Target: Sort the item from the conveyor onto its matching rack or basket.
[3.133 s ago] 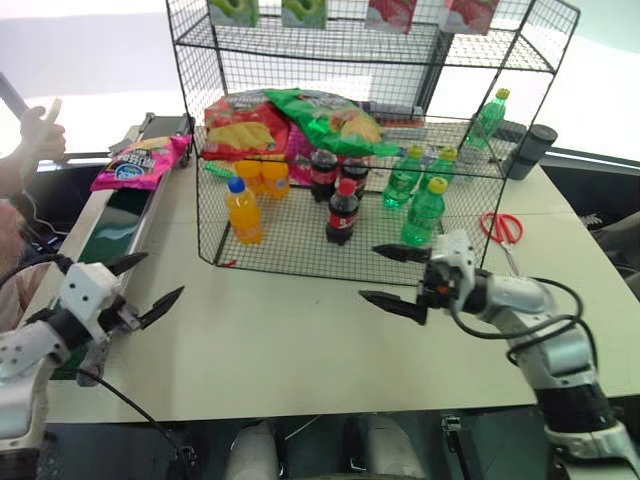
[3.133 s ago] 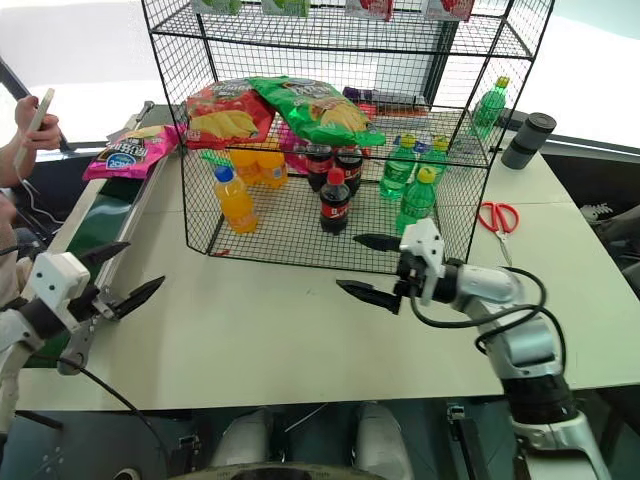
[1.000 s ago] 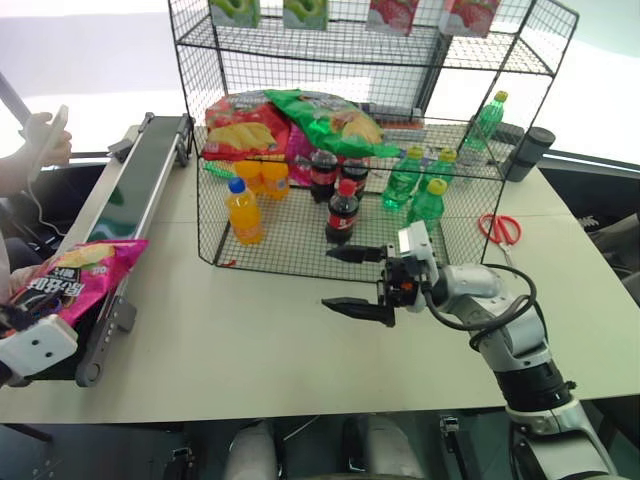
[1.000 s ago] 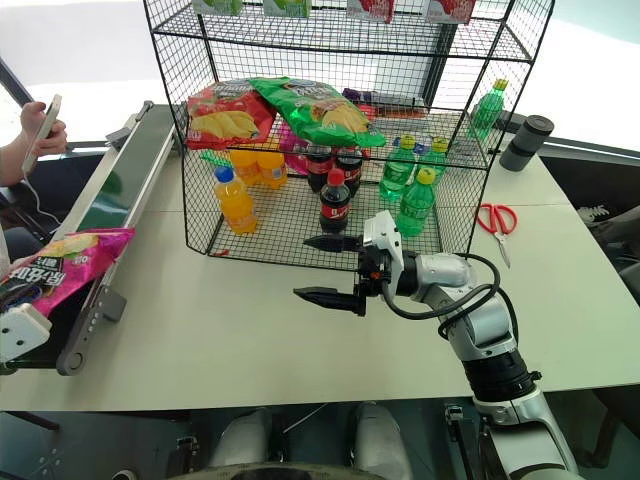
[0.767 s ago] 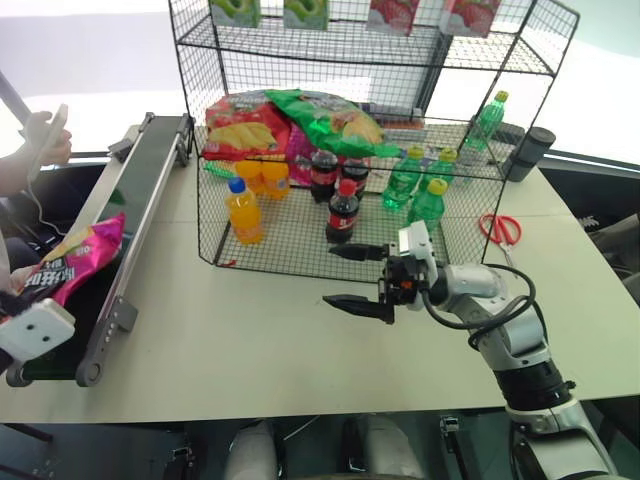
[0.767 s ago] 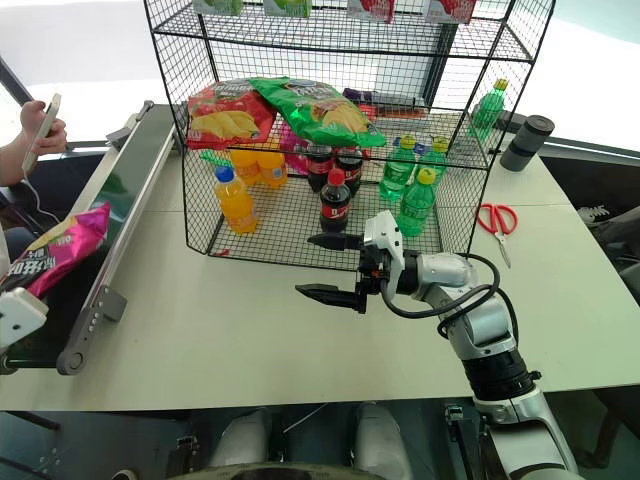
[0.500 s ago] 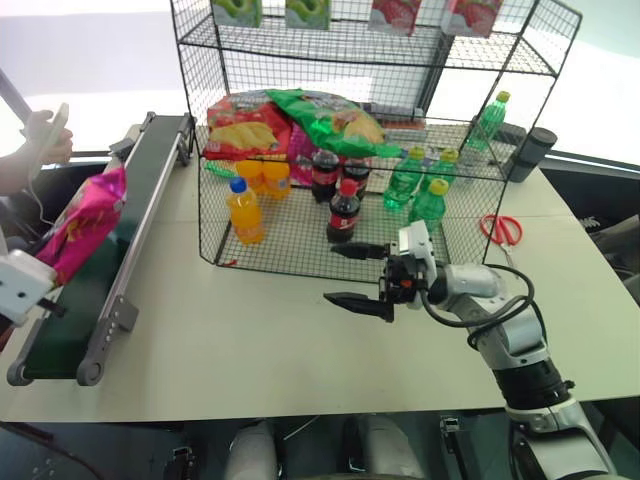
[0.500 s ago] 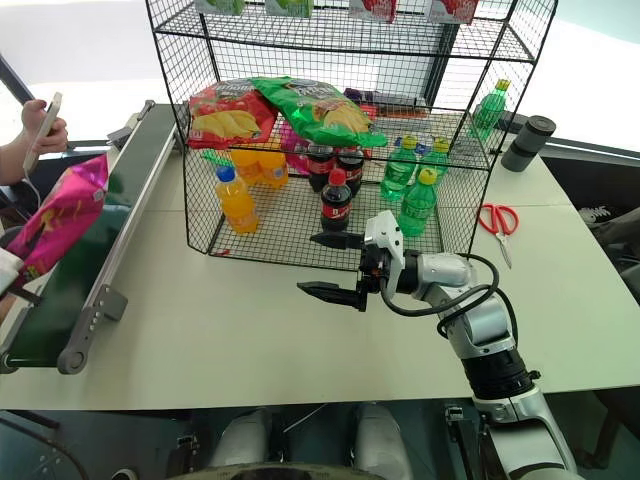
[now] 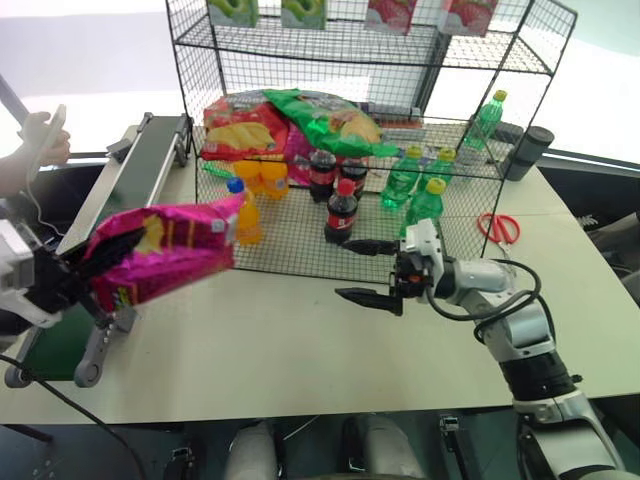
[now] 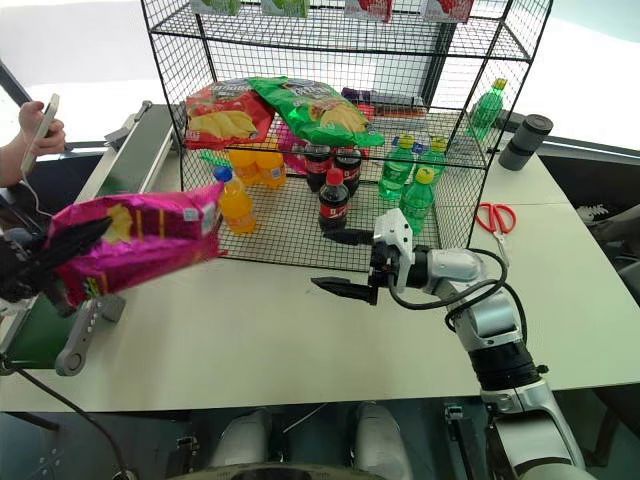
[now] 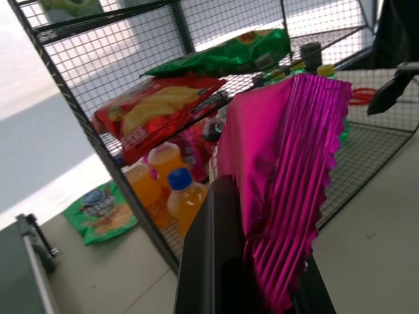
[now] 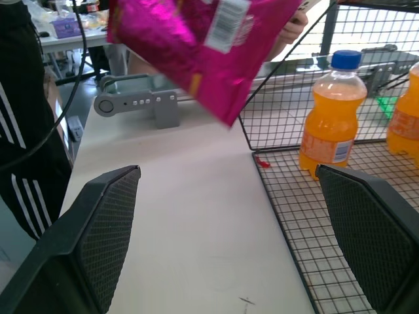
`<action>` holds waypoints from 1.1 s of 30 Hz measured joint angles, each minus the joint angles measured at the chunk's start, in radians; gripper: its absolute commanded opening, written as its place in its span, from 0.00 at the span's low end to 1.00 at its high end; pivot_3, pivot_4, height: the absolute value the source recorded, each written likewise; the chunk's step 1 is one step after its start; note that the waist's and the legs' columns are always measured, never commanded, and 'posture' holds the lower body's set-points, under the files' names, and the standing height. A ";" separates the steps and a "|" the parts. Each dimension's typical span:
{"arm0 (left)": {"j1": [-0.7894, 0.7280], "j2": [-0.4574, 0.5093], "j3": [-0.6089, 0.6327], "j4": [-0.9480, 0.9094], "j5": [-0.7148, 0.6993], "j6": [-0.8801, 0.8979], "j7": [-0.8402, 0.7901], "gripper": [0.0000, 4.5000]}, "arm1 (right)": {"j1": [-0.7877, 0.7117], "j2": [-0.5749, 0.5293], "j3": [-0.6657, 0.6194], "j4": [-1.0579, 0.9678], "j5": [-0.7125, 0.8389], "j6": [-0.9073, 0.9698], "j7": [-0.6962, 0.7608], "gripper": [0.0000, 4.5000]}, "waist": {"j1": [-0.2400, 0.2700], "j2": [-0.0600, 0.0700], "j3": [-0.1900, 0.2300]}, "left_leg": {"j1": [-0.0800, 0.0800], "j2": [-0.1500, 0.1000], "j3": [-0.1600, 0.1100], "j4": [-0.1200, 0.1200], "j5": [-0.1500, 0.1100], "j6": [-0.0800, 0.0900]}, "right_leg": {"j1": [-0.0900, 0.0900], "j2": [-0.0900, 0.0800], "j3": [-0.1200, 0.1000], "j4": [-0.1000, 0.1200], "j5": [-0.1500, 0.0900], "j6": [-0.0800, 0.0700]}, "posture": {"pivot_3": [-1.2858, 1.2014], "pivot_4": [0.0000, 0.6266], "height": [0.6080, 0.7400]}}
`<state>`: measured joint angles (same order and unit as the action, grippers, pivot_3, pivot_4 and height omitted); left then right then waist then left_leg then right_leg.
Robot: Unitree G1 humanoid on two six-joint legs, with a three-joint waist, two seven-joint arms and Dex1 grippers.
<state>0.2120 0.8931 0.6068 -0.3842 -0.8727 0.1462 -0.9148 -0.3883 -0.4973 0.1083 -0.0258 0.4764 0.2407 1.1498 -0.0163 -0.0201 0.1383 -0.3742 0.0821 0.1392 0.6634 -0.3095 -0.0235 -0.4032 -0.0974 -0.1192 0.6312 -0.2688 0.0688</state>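
Observation:
The item, a magenta-pink chip bag (image 9: pixel 160 250), hangs level in the air over the table's left side, between the conveyor (image 9: pixel 130 190) and the rack (image 9: pixel 370 60). My left gripper (image 10: pixel 85 250) is shut on the bag's left end; the free end points toward the rack's lower tier. The left wrist view shows the crinkled bag (image 11: pixel 285 176) pinched against a black finger (image 11: pixel 209 261). My right gripper (image 9: pixel 358 270) stands open and empty in front of the rack's bottom tier, pointing left toward the bag (image 12: pixel 196 39).
A red chip bag (image 9: pixel 240 125) and a green one (image 9: pixel 325 120) lie on the rack's middle tier, with orange, cola and green bottles below. Red scissors (image 9: pixel 500 225) and a black cylinder (image 9: pixel 527 152) sit at the right. A person's hand (image 9: pixel 40 135) holds a phone far left.
My left gripper has lifted the bag from the conveyor's near end, up and to the right, and rolled it so it lies level. The right gripper has barely shifted and stays open.

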 measured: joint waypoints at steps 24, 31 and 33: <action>-0.476 -0.232 -0.365 0.031 -0.485 0.542 0.014 0.01 | 0.088 -0.049 -0.076 -0.146 0.267 0.421 0.019 1.00 | 0.001 0.000 0.000 | 0.001 -0.002 -0.004 0.001 0.001 -0.001 | 0.004 0.002 0.000 -0.001 0.000 0.000 | 0.52 0.24 0.90; -0.488 -0.252 -0.365 0.039 -0.576 0.637 0.046 0.01 | 0.017 0.036 -0.077 -0.127 0.266 0.399 -0.045 1.00 | 0.008 -0.001 0.000 | 0.001 -0.003 -0.005 0.001 0.002 -0.004 | 0.005 0.001 0.000 -0.002 0.000 0.000 | 0.52 0.24 0.90; -0.481 -0.251 -0.363 0.036 -0.577 0.653 0.047 0.01 | 0.020 0.036 -0.080 -0.115 0.283 0.417 -0.040 1.00 | 0.006 0.000 0.000 | 0.000 -0.003 -0.004 0.001 0.002 -0.004 | 0.005 0.001 0.000 -0.003 0.000 0.000 | 0.52 0.24 0.90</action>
<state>-0.2692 0.6418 0.2435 -0.3485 -1.4497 0.7992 -0.8682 -0.3681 -0.4614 0.0280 -0.1412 0.7596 0.6580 1.1098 -0.0103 -0.0205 0.1380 -0.3738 0.0789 0.1348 0.6644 -0.3070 -0.0273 -0.3983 -0.0963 -0.1189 0.6284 -0.2686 0.0686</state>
